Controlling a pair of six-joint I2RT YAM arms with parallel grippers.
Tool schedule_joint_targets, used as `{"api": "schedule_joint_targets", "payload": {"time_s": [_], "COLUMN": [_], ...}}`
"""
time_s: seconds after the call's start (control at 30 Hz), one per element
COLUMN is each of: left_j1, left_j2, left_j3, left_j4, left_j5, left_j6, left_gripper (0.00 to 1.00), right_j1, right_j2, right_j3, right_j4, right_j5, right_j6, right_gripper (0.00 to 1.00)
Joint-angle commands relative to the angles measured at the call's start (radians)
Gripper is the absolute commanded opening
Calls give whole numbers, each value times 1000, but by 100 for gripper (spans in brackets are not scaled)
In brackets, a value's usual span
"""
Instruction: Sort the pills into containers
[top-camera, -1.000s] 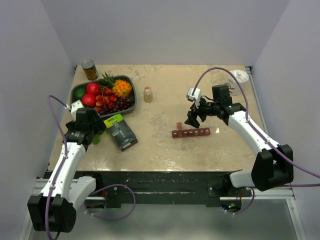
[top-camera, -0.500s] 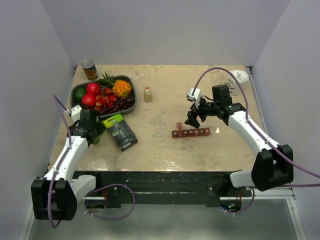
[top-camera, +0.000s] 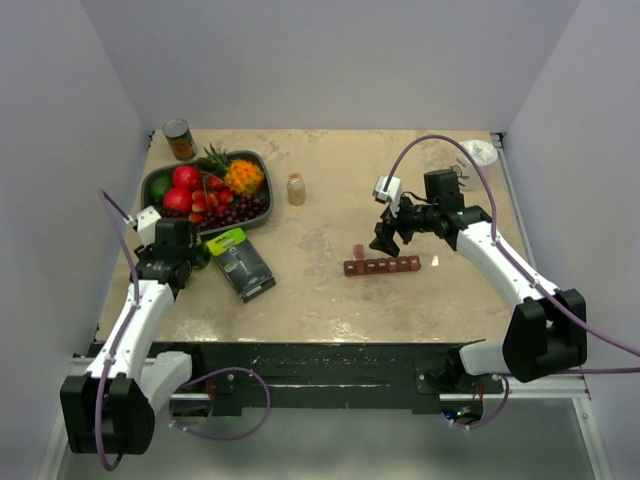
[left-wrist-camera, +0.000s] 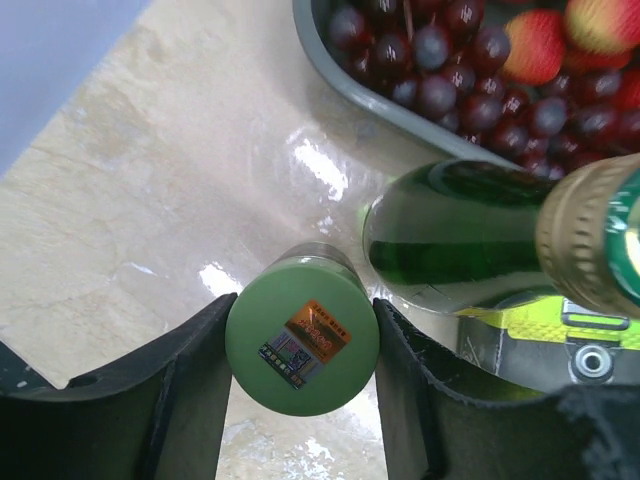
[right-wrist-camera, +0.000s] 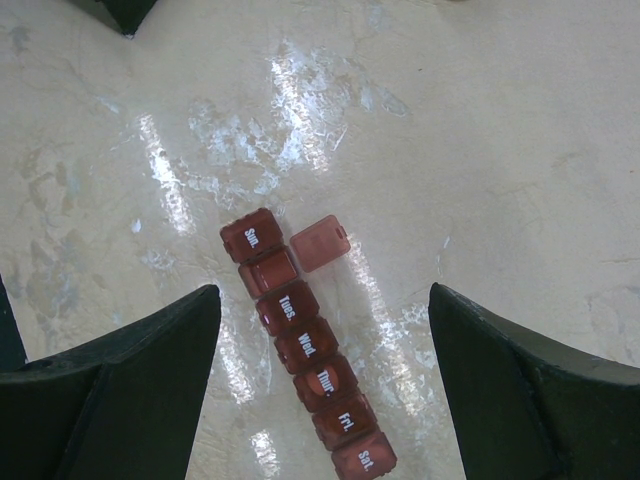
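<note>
containers (right-wrist-camera: 300, 345): dark red-brown, white day lettering | bottle (left-wrist-camera: 302, 343): green, orange label | table (top-camera: 320, 290): beige marbled

Bright even light, faint shadows — white glare streaks on the table (right-wrist-camera: 520, 120), focus mostly sharp

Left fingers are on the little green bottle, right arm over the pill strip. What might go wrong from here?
1. The small green bottle sits right beside a larger green bottle standing upright; lifting may knock that over.
2. Only one lid on the pill strip stands open, so pills could bounce off shut lids.
</note>
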Motion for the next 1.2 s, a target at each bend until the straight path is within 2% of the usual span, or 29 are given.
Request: {"api": "schedule_joint_targets", "payload": {"time_s": [0.0, 0.13, 0.27, 0.47, 0.5, 0.57, 0.6, 0.67, 0.7, 0.8, 0.9, 1.0, 1.17], "left_j1": [7, 7, 4, -4, -10, -25, -48, -82, -124, -242, -347, -451, -596], "left_j2": [-111, -159, -171, -168, -160, -147, -115, -72, -21, 68, 117, 152, 232], "left_j3": [64, 169, 263, 415, 452, 482, 507, 527, 545, 552, 486, 406, 329], "left_j4": [8, -8, 12, 80, 101, 126, 147, 158, 160, 170, 265, 360, 419], "left_j5": [-123, -194, -178, 100, 216, 355, 513, 630, 746, 872, 986, 1026, 1018], "left_j6": [51, 94, 198, 398, 424, 487, 510, 518, 525, 513, 470, 435, 426], "left_gripper": [10, 8, 6, 2, 1, 0, 0, 0, 0, 0, 0, 0, 0], "right_j1": [-2, -2, -4, -2, -2, -4, -2, -2, -4, -2, -4, -2, -4], "right_j2": [-12, -9, -12, -8, -8, -9, -9, -8, -11, -17, -12, -3, 8], "right_j3": [-2, -2, -2, -2, -2, -4, -4, -2, -2, -5, -11, -19, -25], "right_j4": [5, 5, 5, 5, 5, 5, 5, 2, 0, -11, -60, -121, -176], "right_j5": [-29, -31, -31, -31, -31, -28, -26, -23, -19, -25, -90, -158, -198], "right_j6": [-14, -14, -13, -13, -13, -13, -13, -14, -17, -36, -108, -229, -307], "right_gripper": [87, 87, 88, 88, 88, 88, 88, 88, 88, 88, 89, 90, 91]}}
